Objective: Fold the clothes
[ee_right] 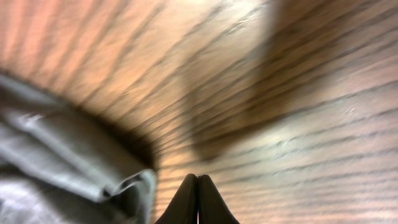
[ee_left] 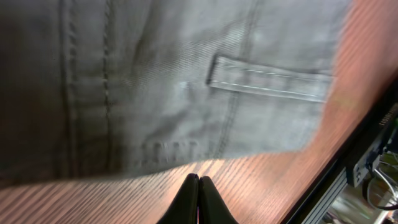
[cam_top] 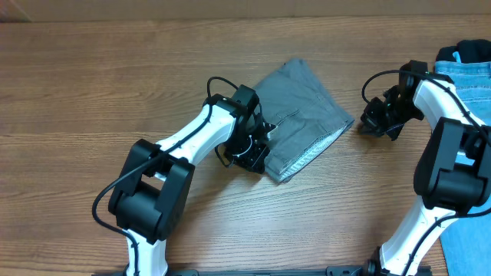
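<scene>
Grey shorts [cam_top: 303, 115] lie folded in the middle of the wooden table [cam_top: 115, 77], a stitched pocket slit [ee_left: 273, 84] facing up. The left gripper [ee_left: 199, 182] sits just beside their near edge over bare wood, fingers pressed together and holding nothing. The right gripper [ee_right: 198, 180] is off the shorts' right corner, likewise pinched closed and empty. Light blue jeans [cam_top: 468, 73] lie at the table's right edge.
</scene>
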